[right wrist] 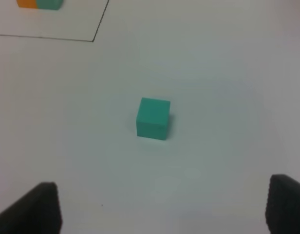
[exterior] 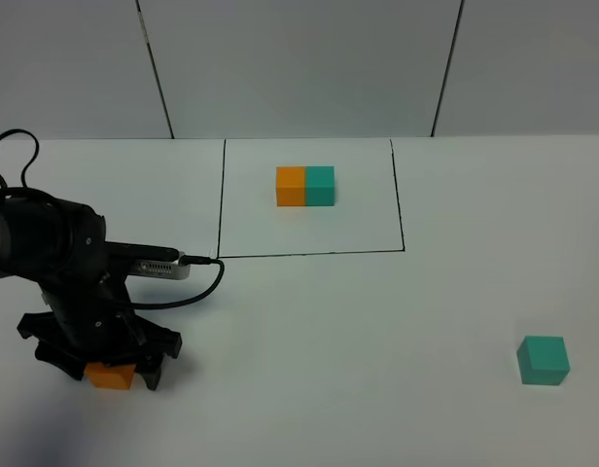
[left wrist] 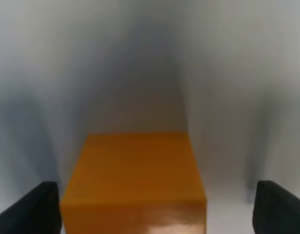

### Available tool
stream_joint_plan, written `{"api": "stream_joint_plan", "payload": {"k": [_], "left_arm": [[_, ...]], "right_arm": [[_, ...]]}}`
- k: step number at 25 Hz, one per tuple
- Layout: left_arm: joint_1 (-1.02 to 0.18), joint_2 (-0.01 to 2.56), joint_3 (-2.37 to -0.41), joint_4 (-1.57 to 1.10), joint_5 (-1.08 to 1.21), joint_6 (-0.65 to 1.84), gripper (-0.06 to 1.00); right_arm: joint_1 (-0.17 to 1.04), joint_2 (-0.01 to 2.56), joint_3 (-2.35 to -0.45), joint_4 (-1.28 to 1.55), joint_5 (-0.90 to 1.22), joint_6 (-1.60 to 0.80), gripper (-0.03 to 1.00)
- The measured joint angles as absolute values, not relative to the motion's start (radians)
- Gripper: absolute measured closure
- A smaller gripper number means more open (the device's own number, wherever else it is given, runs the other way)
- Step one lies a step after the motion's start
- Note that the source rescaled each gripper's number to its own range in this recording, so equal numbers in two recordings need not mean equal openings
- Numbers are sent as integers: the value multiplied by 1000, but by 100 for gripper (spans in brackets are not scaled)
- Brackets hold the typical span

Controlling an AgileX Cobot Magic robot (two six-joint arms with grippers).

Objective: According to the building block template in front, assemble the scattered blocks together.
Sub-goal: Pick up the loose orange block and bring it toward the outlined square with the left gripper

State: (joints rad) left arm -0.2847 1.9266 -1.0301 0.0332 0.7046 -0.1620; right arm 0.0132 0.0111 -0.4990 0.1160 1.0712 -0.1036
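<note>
The loose orange cube point(exterior: 110, 377) sits on the white table at the front left, between the fingers of my left gripper point(exterior: 112, 370). In the left wrist view the orange cube point(left wrist: 135, 180) fills the space between the dark fingertips point(left wrist: 38, 209); a gap shows on one side, so the left gripper point(left wrist: 152, 207) is open around it. The loose teal cube point(exterior: 543, 360) rests at the front right. My right gripper point(right wrist: 164, 207) hovers open, short of the teal cube point(right wrist: 153, 118). The building block template point(exterior: 305, 186) lies inside the black rectangle at the back.
The black drawn rectangle point(exterior: 309, 255) marks the template's area at the back centre. The left arm's cable point(exterior: 197, 282) loops over the table beside the arm. The template's corner point(right wrist: 40, 4) shows far off in the right wrist view.
</note>
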Motion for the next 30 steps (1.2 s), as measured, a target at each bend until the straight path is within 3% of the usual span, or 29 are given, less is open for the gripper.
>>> {"api": "stream_joint_plan", "payload": {"k": [3, 6, 8, 10, 19, 23, 30], "left_arm": [[-284, 1927, -1018, 45, 691, -171, 21], [-284, 1927, -1016, 49, 690, -175, 38], [-284, 1927, -1016, 49, 690, -175, 62], [-284, 1927, -1016, 49, 695, -176, 94], [-294, 1865, -1164, 193, 964, -15, 92], [-326, 1868, -1277, 229, 1059, 204, 92], [-450, 1970, -1388, 233, 1004, 690, 92]], "right_arm": [[13, 11, -499, 116, 1071, -104, 24], [13, 11, -499, 116, 1071, -104, 24], [13, 11, -499, 116, 1071, -104, 24], [13, 11, -499, 116, 1071, -104, 24], [13, 11, -499, 116, 1071, -104, 24], [13, 11, -499, 116, 1071, -104, 24], [13, 11, -499, 117, 1071, -104, 24]]}}
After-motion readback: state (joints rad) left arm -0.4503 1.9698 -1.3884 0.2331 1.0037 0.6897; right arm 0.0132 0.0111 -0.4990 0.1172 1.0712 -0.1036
